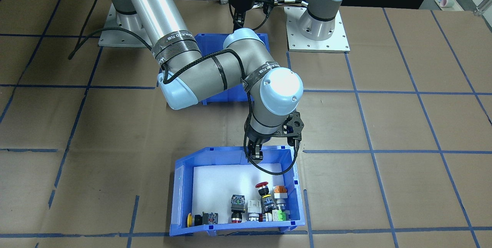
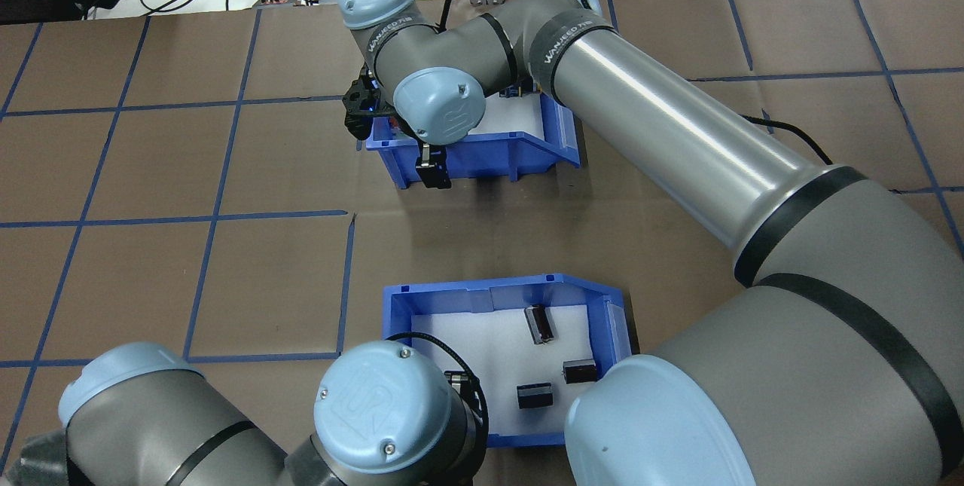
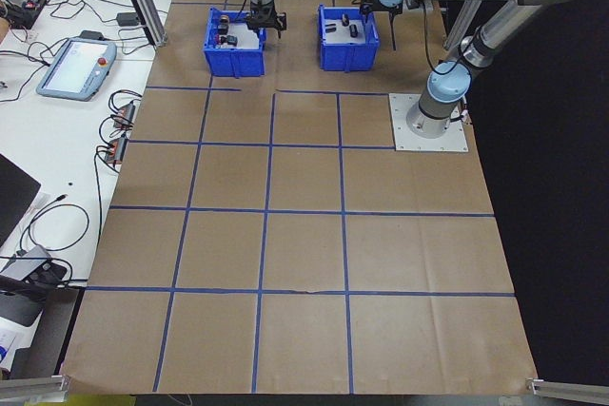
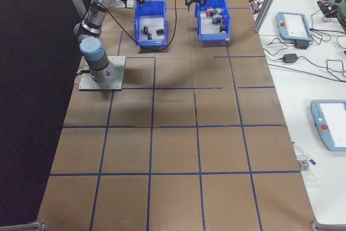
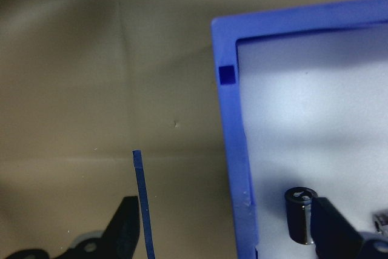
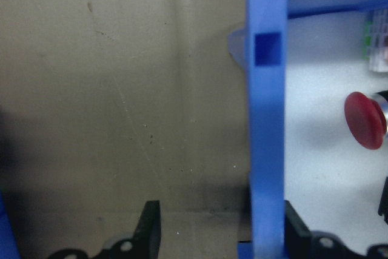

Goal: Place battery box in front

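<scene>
Step in hand (judged): pre-grasp. Both hands are set over bin walls; neither bin is lifted.

Near side, by the robot's base: the battery box (image 2: 482, 292), a blue plastic open-top bin with a white floor liner, sits flat on the brown paper-covered worktop (image 2: 226, 260) with its blue tape grid. Three dark cylindrical batteries (image 2: 541, 322) lie loose on the liner, apart from one another.

The left hand (image 5: 224, 205) is at the box's left side wall. It is spread wide and grips nothing. In the left wrist view one finger hangs outside the wall over bare paper, and the other is inside the box, just beside one battery lying on its side. The wall runs between the two, closer to the inner finger. Whether either finger touches the wall cannot be told.

Far side: the matching blue plastic bin holding red, yellow and green push-button switches (image 1: 177, 198) stands well apart from the battery box, with bare worktop between them. The right hand (image 6: 221, 210) straddles this bin's wall and is also parted. Its inner finger is close against the wall, the outer one clear of it. The red mushroom button (image 6: 365, 120) is inside, near that finger.

Next move (judged): the left hand must close squarely on the wall. The box can then be lifted level so the batteries do not roll, and carried forward. The switch bin occupies the front spot and would need to give way first.

Risk: a one-wall pinch may tilt the box.
</scene>
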`<state>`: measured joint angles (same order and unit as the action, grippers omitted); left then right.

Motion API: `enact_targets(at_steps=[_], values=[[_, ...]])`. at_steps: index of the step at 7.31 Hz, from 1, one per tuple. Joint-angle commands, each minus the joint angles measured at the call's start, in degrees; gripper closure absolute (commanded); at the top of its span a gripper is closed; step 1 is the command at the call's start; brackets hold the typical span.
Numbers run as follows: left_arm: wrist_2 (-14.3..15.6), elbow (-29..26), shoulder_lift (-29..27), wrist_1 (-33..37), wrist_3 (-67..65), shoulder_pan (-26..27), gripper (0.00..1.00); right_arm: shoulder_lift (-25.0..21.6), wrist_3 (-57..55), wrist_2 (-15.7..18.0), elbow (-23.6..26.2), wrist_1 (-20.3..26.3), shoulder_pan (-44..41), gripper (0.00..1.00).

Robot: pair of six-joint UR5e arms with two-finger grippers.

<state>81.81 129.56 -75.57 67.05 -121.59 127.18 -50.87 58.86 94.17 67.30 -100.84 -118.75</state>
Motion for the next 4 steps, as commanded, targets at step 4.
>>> enact_targets(at_steps=[4], values=[[2.29,2.09,-4.92,-6.75,-0.75,0.97,0.10,-0.37,0.73,7.33,-6.89,-0.85,0.36,0.98]])
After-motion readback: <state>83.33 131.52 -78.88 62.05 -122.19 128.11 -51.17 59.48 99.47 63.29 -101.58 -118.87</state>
